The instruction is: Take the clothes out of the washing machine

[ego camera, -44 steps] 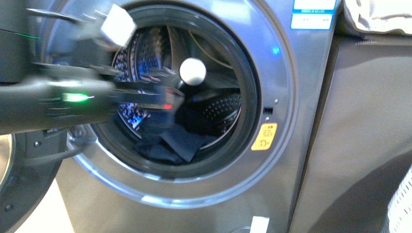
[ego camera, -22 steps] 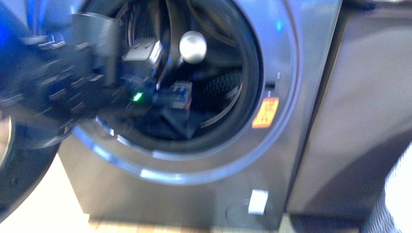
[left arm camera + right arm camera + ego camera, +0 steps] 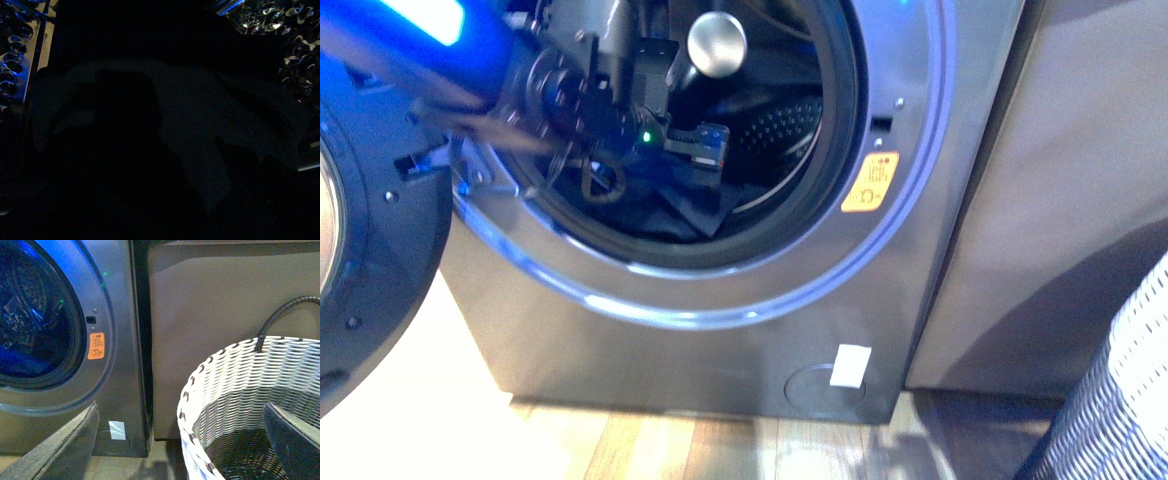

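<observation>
Front view, far left of frame: the porthole door [image 3: 360, 250] is swung open. From upper left the L arm [image 3: 440, 40], lit blue, reaches thru the opening into the drum. The L gripper [image 3: 698, 146] sits inside, upper centre of frame, w/ a green light just left of it. Can't tell whether its jaws are apart or together, as the arm's body hides them. L wrist view is dark, but shows dark cloth close up.

The clothes [image 3: 670, 210], dark navy, lie crumpled in the bottom of the drum, just below the gripper in frame; contact can't be told. A round pale knob [image 3: 717, 44] shows at top centre. The washing machine [image 3: 720, 330] fills the middle, w/ an orange sticker [image 3: 872, 182] on its front right of the opening and a white tag [image 3: 850, 365] low down. Wood floor [image 3: 670, 450] runs along the bottom. A grey panel [image 3: 1060, 200] stands right of the machine, and the woven basket [image 3: 1120, 400] is at lower right.

R wrist view: machine on the left, sticker centre-left, basket at lower right w/ a dark handle [image 3: 285, 310]. The R gripper [image 3: 180, 407] has its jaws spread wide, holding nothing, w/ fingers [image 3: 65, 445] in the lower corners.
</observation>
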`<state>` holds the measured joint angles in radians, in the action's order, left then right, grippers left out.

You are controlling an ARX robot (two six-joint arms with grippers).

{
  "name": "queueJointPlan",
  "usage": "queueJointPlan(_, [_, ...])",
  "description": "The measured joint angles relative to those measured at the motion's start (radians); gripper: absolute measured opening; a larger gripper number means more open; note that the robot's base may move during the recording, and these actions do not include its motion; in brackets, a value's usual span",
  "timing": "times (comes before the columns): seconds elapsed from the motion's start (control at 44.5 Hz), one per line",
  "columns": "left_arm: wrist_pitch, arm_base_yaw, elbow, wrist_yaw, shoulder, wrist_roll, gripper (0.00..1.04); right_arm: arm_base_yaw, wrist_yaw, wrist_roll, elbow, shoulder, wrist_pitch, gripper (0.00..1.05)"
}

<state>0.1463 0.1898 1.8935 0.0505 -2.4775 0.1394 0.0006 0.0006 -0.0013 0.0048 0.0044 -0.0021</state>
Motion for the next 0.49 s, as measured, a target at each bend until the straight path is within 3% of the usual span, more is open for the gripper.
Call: queueJointPlan(0.495, [-0.304, -0.001, 0.167, -0.018, -0.105, -0.013, 0.98, 0.000, 0.000, 0.000, 0.000, 0.000, 0.000, 0.97])
